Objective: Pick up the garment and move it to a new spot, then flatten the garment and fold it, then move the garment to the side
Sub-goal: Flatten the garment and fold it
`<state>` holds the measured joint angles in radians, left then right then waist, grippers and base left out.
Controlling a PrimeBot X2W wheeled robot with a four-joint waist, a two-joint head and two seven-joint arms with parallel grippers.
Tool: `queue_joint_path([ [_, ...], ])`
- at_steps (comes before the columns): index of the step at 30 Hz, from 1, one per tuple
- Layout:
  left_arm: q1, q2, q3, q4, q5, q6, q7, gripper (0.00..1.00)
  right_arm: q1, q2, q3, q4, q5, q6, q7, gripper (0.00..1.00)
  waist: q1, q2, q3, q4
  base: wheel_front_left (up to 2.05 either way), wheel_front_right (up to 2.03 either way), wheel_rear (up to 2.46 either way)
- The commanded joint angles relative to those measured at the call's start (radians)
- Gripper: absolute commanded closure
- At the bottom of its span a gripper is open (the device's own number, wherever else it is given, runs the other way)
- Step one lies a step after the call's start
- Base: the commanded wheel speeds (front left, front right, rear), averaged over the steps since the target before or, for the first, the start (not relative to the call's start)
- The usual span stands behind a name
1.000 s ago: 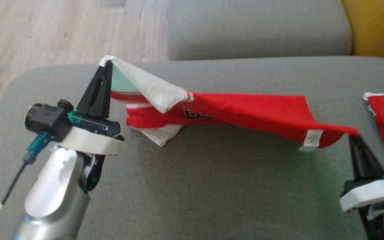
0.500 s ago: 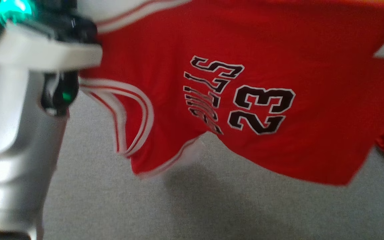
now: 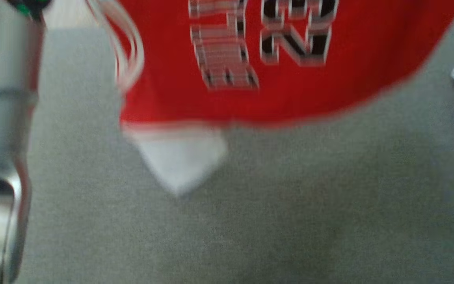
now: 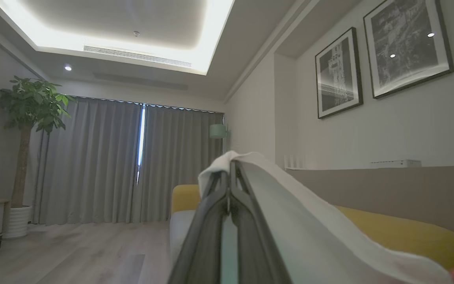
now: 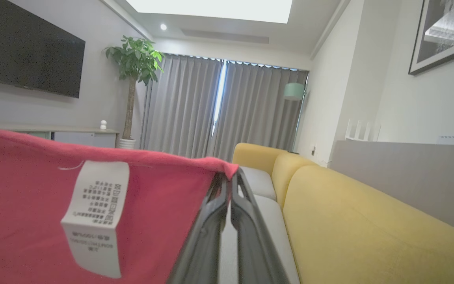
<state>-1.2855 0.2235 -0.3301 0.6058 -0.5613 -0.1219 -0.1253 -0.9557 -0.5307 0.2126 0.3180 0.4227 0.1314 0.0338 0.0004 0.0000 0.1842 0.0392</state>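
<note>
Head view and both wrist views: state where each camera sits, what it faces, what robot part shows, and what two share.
Head view: on the head, facing down at the grey cushion and hanging red jersey; left forearm at left edge.
Left wrist view: on the left wrist, facing roughly level towards the curtains; left gripper shut on the jersey's white corner.
Right wrist view: on the right wrist, facing likewise; right gripper shut on the jersey's red edge.
Shared: both wrist views show curtains, plant, yellow sofa.
</note>
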Motion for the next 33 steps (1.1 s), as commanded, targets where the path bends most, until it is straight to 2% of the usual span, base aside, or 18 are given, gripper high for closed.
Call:
queue_joint_path([
  [1,-0.107,0.024,0.025,-0.006,0.015,0.009,-0.026,1.0,-0.067,-0.034,0.02,0.01,0.005,-0.001,-0.032,1.0,-0.0004,0.0,0.108,-0.005,0.0,0.0,0.0],
  [7,-0.279,-0.017,0.016,0.097,0.033,0.003,-0.101,1.0,-0.275,-0.092,0.108,0.149,0.01,-0.001,-0.163,1.0,-0.0004,0.0,0.221,0.01,0.0,0.0,0.0],
  [13,-0.223,-0.035,-0.018,0.125,-0.001,-0.007,-0.124,1.0,-0.319,-0.148,0.217,0.25,0.059,-0.001,-0.233,1.0,-0.0004,0.0,0.298,0.038,0.0,0.0,0.0],
  [18,-0.056,-0.023,-0.054,0.086,-0.037,-0.008,-0.134,1.0,-0.255,-0.166,0.272,0.325,0.124,-0.001,-0.277,1.0,-0.0004,0.0,0.313,0.054,0.0,0.0,0.0],
  [23,0.169,0.017,-0.088,-0.028,-0.078,-0.009,-0.136,1.0,-0.112,-0.181,0.29,0.353,0.189,-0.001,-0.294,1.0,-0.0004,0.0,0.262,0.061,0.0,0.0,0.0],
  [24,0.169,0.017,-0.088,-0.028,-0.078,-0.009,-0.136,1.0,-0.112,-0.181,0.29,0.353,0.189,-0.001,-0.294,1.0,-0.0004,0.0,0.262,0.061,0.0,0.0,0.0],
  [31,0.56,0.095,-0.096,-0.228,-0.105,-0.007,-0.136,1.0,0.19,-0.199,0.223,0.258,0.232,-0.001,-0.295,1.0,-0.0004,0.0,0.144,0.044,0.0,0.0,0.0],
  [33,0.676,0.117,-0.097,-0.28,-0.112,0.009,-0.136,1.0,0.288,-0.197,0.2,0.228,0.234,-0.001,-0.295,1.0,-0.0004,0.0,0.105,0.035,0.0,0.0,0.0],
])
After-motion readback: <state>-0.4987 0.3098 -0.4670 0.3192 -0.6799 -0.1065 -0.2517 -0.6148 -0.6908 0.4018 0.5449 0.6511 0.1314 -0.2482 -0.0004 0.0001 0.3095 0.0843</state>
